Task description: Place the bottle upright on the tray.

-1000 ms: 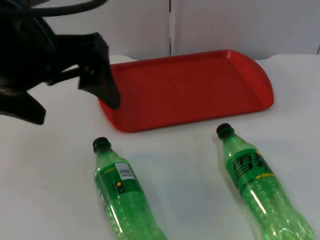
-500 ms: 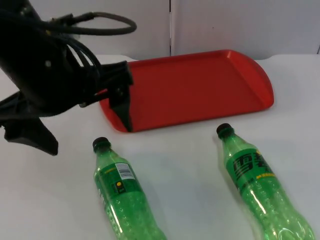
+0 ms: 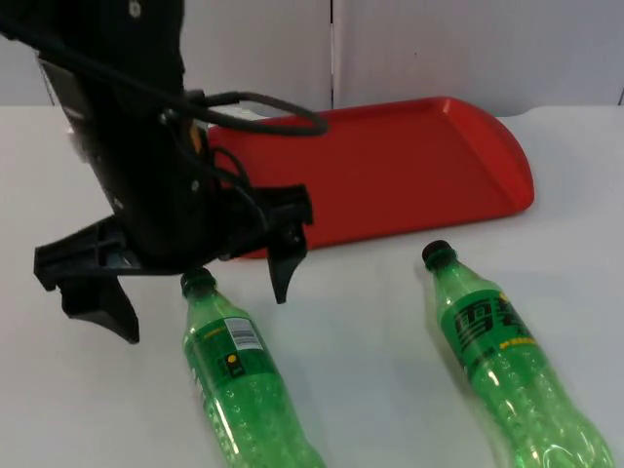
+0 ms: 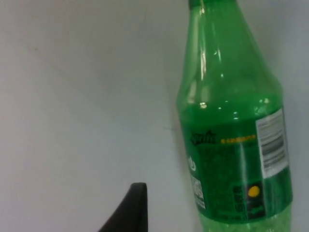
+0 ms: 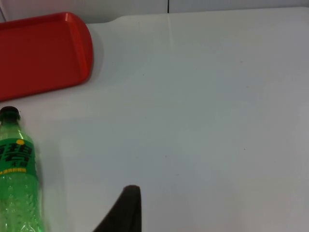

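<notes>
Two green plastic bottles with black caps lie on their sides on the white table top [image 3: 370,322], both on the near side of the red plastic tray [image 3: 390,166] and off it. Left bottle [image 3: 239,375] points its cap at the tray's near left corner; right bottle [image 3: 497,356] lies well apart from it, below the tray's near edge. My left gripper [image 3: 190,283] hovers over the left bottle's cap, fingers spread wide, one on either side. My right arm waits; my right gripper [image 5: 126,208] is open.
</notes>
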